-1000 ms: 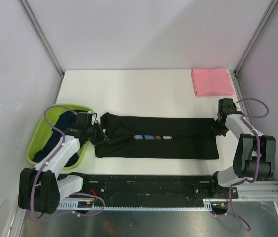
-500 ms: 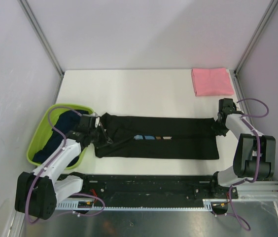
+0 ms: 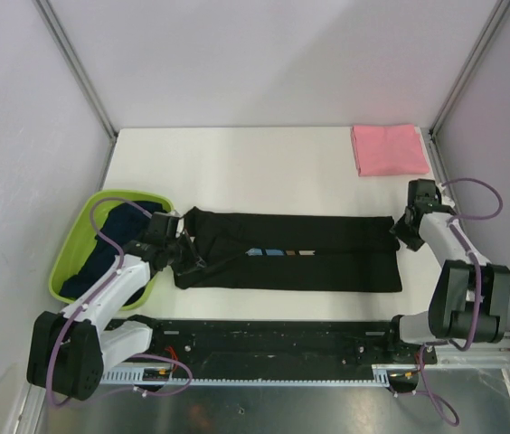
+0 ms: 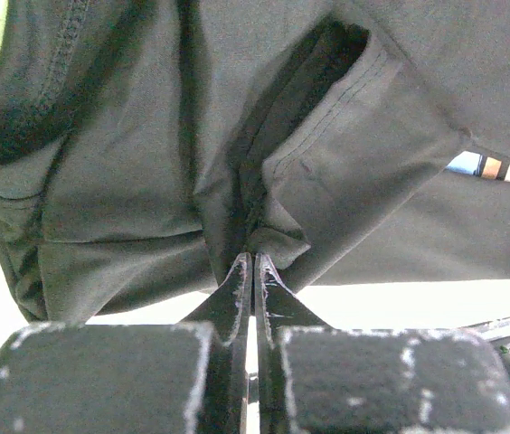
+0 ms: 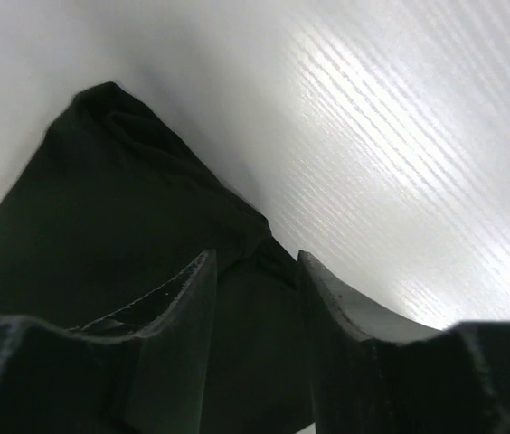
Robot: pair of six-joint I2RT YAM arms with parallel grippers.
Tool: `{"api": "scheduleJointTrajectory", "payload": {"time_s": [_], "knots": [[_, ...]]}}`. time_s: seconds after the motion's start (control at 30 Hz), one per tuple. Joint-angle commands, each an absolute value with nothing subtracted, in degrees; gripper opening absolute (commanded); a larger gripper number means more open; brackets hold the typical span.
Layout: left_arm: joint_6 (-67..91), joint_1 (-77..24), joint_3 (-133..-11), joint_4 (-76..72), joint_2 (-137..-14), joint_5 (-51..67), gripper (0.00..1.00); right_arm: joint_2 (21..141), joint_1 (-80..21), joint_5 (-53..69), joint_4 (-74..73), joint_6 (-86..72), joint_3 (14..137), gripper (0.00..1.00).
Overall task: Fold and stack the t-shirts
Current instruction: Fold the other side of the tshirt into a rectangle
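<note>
White table (image 3: pixel 264 167); left gripper (image 4: pixel 253 264) pinches black shirt (image 3: pixel 318 262).

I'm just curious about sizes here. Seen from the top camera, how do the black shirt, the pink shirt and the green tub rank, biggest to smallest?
1. black t-shirt, laid out long across the table
2. lime-green basin, clearly smaller
3. pink t-shirt, folded, though it lies farthest from the camera

Top view is evenly lit, shadows soft. Table (image 5: pixel 436 136) is washed out by glare in wrist views; foregrounds are blurred.
</note>
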State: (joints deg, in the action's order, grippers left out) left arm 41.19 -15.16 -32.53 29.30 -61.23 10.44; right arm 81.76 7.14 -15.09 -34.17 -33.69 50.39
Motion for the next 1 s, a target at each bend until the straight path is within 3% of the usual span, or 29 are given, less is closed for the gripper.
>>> {"api": "scheduleJointTrajectory", "payload": {"time_s": [0.0, 0.2, 0.67, 0.97], "knots": [[42.11, -15.47, -32.06, 29.20, -61.09, 9.53, 0.00, 74.68, 8.08, -14.97, -34.40, -32.10, 52.99, 0.47], [41.44, -15.47, -33.07, 29.17, -62.08, 9.26, 0.00, 76.52, 5.27, -11.47, -30.89, -31.15, 54.58, 0.46], [40.47, -15.47, -33.71, 29.18, -64.07, 9.64, 0.00, 91.80, 4.25, -8.93, -23.12, -33.00, 55.99, 0.25], [36.71, -15.53, -34.86, 29.18, -65.63, 12.88, 0.00, 95.12, 6.20, -11.85, -24.77, -33.78, 56.18, 0.23]]}}
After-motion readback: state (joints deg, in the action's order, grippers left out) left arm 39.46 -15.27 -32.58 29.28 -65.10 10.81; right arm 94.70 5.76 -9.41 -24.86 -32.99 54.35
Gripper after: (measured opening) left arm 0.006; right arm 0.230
